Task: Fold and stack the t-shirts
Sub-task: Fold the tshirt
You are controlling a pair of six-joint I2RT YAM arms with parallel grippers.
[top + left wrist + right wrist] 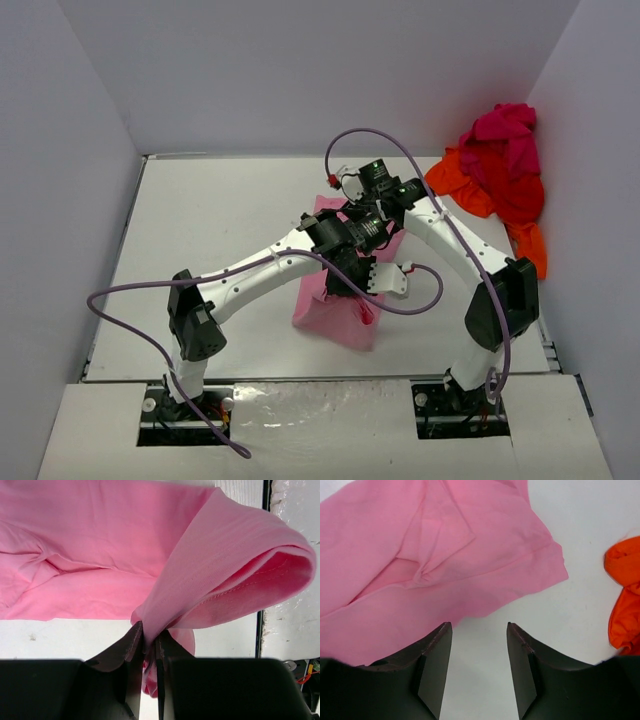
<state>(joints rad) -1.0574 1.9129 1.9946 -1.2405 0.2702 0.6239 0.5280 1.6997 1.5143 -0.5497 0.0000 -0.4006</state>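
Pinching a raised fold of the pink shirt, the left pincer is clamped tight; the right pincer hangs half-open, empty, above its edge; other shirts lie heaped far right.

I see a white tabletop boxed by pale grey walls, with crinkled plastic sheeting at six o'clock.
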